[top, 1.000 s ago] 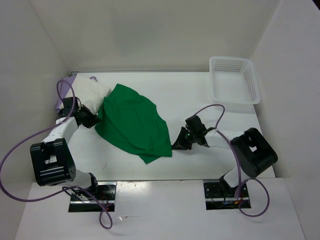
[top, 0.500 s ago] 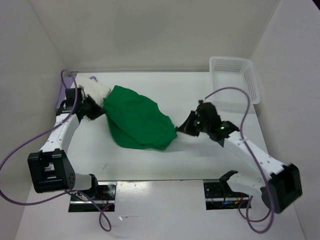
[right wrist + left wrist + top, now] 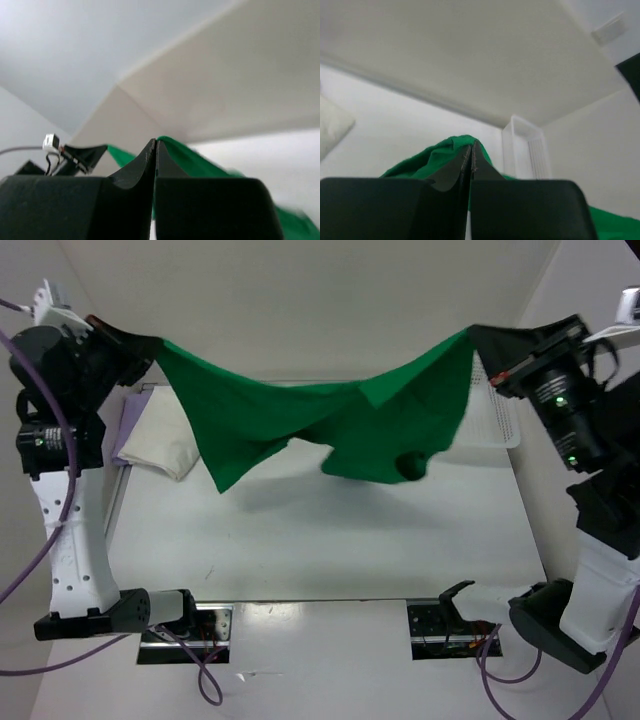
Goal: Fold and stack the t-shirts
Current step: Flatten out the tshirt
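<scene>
The bright green t-shirt hangs stretched in the air between both arms, sagging in the middle with a bunched fold low on its right half. My left gripper is raised at the upper left and shut on the shirt's left corner. My right gripper is raised at the upper right, shut on the shirt's right corner. On the table at the far left lies the off-white t-shirt, folded on top of the lavender purple t-shirt.
A white mesh basket stands at the back right of the table, partly behind the hanging shirt. White walls close in on three sides. The arm bases sit at the near edge.
Both arms have risen high off the table and spread apart, lifting the green shirt from a crumpled heap into a stretched span. The right gripper closed on its corner.
</scene>
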`<state>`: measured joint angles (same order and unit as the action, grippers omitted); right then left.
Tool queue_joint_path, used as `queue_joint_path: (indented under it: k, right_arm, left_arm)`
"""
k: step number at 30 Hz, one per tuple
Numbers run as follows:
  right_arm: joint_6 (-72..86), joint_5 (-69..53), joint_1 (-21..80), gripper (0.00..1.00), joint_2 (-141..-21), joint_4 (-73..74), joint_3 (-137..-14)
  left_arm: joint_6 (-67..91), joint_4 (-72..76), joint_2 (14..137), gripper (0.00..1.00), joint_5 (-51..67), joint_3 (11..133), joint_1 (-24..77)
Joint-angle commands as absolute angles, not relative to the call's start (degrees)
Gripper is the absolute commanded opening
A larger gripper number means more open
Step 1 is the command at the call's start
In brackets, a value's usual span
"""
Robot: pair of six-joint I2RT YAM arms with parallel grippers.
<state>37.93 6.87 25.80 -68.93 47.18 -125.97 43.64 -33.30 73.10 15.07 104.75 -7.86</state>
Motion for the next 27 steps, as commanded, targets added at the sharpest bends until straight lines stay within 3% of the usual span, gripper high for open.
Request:
queue_joint_path:
  k: [1, 5, 10, 14, 16, 20, 24, 27]
  right_arm:
    - [32.7, 11.4, 25.2, 0.00, -73.9, 50.8, -141.2]
    - [32.2, 8.6, 25.2, 0.00, -79.1, 46.4, -146.7]
    - [29.2, 9.1, 24.6, 0.00, -82.4, 43.8, -131.0]
    - [30.8, -14.8, 3.6, 0.00, -84.7, 39.4, -120.4]
    - [30.1, -19.2, 0.3, 0.00, -88.5, 38.9, -119.8]
    - [28.7, -20.8, -0.4, 0.00, -99.5, 39.4, -128.7]
    - [33.5, -21.4, -0.4, 0.00, -112.0, 39.0, -145.3]
    - [37.1, -20.6, -0.4, 0.00, -113.9, 36.0, -153.3]
  left_arm:
    - [42.4, -38.2, 74.7, 0.00, 11.7, 115.5, -8.2]
    - [42.4, -40.2, 77.2, 0.00, 8.3, 125.8, -8.2]
    - [41.3, -38.2, 77.7, 0.00, 8.3, 115.9, -8.2]
    - [41.3, -32.1, 77.7, 0.00, 8.9, 101.4, -8.2]
    - [41.3, -29.5, 80.2, 0.00, 8.3, 96.8, -8.2]
    - [41.3, -27.3, 89.4, 0.00, 7.6, 95.2, -8.2]
    - [42.4, -28.0, 101.0, 0.00, 7.6, 106.9, -8.2]
    - [44.5, -28.0, 103.9, 0.00, 8.3, 117.3, -8.2]
